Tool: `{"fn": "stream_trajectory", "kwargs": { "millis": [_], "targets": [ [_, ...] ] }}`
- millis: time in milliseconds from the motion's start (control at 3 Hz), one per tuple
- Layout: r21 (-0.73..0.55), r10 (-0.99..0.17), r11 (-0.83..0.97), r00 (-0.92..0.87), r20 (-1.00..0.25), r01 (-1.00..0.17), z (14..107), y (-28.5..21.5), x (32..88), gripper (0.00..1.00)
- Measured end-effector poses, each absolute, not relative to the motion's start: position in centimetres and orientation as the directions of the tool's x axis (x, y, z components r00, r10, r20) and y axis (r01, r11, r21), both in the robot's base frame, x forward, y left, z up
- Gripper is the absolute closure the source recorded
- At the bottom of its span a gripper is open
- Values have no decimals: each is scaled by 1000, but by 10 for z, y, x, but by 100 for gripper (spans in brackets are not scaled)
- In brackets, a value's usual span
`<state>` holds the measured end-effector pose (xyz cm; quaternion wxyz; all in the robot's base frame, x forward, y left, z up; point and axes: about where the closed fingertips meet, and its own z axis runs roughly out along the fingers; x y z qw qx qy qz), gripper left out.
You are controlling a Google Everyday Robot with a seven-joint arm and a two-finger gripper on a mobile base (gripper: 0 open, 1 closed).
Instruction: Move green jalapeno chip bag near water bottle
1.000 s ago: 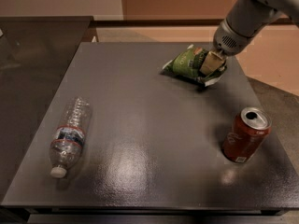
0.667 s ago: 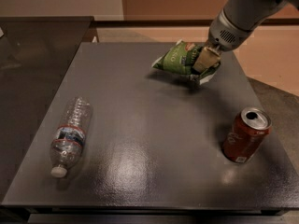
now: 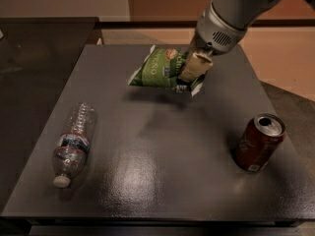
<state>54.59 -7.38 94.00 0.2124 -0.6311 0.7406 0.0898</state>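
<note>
Camera view, left to right. Desk: what sits on the tabletop [image 3: 162,146]?

Photographer: At far left, the water bottle [image 3: 73,144] lies on its side, clear ribbed plastic, white cap toward the near edge, blue-white label around its middle. Toward the far middle, the green jalapeno chip bag [image 3: 158,70] hangs tilted above the dark, faintly glossy, fine-grained surface, casting a shadow beneath it. The pincer [image 3: 194,69], at the end of a grey arm [image 3: 231,14] reaching in from the upper right, is clamped on the bag's right end. At near right, a red-brown soda can [image 3: 258,142] stands upright, opened top showing.

Desk: How far along is the job?

Photographer: By my reading, the pick-up is done and the carry is under way. The bag is off the surface but well apart from the bottle, so the crossing to the left and the set-down remain.

Desk: And the bag itself?

Photographer: Flat, crinkly film with white crimped ends, white lettering and a small red-orange logo. It looks light and likely to flex in the grip.
</note>
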Motion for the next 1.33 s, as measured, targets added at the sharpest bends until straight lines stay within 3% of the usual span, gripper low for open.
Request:
{"fn": "stream_trajectory", "kwargs": {
  "millis": [1000,1333],
  "targets": [
    [-89,-892,-113,140,-429,-990,906,-10,496,100],
    [-70,-886,-148,164,-433,-986,894,-1,491,92]
  ]
}}
